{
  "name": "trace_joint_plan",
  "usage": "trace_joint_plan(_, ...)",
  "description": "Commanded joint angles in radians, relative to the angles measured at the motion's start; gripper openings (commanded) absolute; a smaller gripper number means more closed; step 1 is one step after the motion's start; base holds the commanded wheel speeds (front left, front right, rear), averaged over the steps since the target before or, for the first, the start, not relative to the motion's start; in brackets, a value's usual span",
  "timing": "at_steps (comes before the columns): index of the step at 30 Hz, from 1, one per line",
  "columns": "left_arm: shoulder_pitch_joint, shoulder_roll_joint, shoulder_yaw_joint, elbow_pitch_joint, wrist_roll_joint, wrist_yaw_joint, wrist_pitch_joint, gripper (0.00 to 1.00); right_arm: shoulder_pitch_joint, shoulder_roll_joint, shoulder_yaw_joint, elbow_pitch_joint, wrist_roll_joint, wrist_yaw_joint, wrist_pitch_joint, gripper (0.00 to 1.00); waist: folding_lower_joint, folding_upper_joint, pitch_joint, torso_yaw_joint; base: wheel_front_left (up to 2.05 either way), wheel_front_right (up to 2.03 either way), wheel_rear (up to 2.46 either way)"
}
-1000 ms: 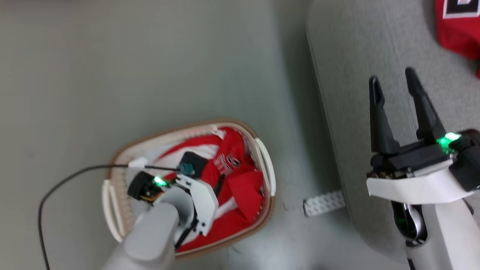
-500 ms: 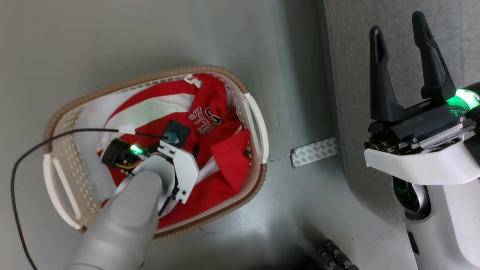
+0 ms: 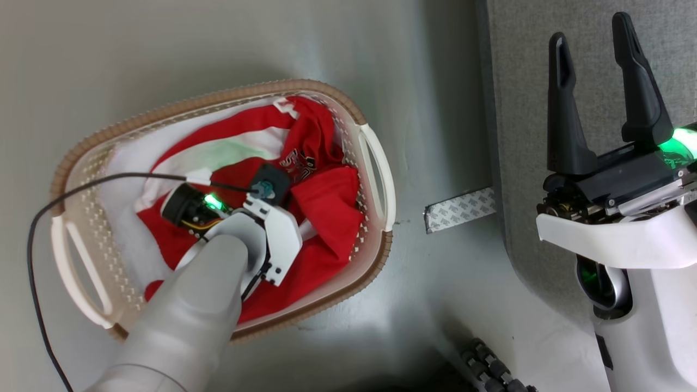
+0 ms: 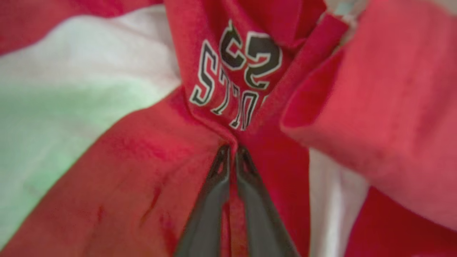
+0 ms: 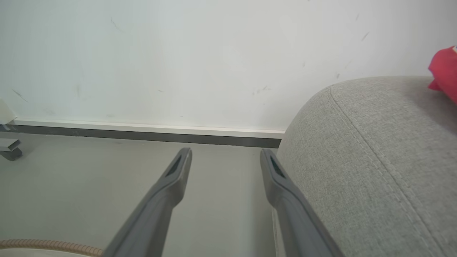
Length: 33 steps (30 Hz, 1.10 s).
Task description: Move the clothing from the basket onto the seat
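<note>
Reaches down into the basket [image 3: 228,99] on the floor [image 3: 163,43] with the left gripper [image 4: 232,148], fingers pressed together on a raised fold of the clothing [image 4: 125,178] just below its black lettering [image 4: 235,75]. Holds the right gripper [image 3: 589,27] near the rounded edge of the seat [image 3: 517,136], fingers spread apart with nothing between them. Shows most of the clothing heaped in the basket over a white liner [image 3: 130,163], and one more red piece [image 5: 444,67] on the seat's top.
</note>
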Motion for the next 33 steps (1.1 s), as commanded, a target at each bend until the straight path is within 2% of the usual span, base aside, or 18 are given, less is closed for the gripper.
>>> trace_joint_plan(1,-0.001,0.007,-0.002,0.014,-0.008,-0.003,-0.002,0.0,0.012,0.001,-0.003,0.006,-0.004,-0.002,-0.002,1.0,-0.0001,0.0,-0.009,0.005,0.0,0.0,0.0)
trace_joint_plan(9,0.028,-0.019,0.007,0.026,-0.063,-0.021,-0.079,0.0,0.04,0.001,-0.024,0.044,-0.008,-0.003,-0.002,1.0,-0.0001,0.0,-0.122,0.05,0.0,0.0,0.0)
trace_joint_plan(18,0.125,-0.034,-0.002,-0.004,-0.166,-0.042,-0.135,0.0,0.139,0.0,-0.085,0.096,-0.029,-0.003,-0.002,1.0,-0.0001,0.0,-0.351,0.115,0.0,0.0,0.0)
trace_joint_plan(27,0.271,-0.034,-0.058,-0.15,-0.315,-0.047,-0.141,0.0,0.27,0.0,-0.134,0.144,-0.063,-0.003,-0.002,1.0,-0.0001,0.0,-0.588,0.18,0.0,0.0,0.0)
trace_joint_plan(33,0.339,-0.035,-0.064,-0.252,-0.384,-0.013,-0.139,0.0,0.35,0.0,-0.162,0.165,-0.087,-0.003,-0.002,1.0,-0.0001,0.0,-0.728,0.227,0.0,0.0,0.0)
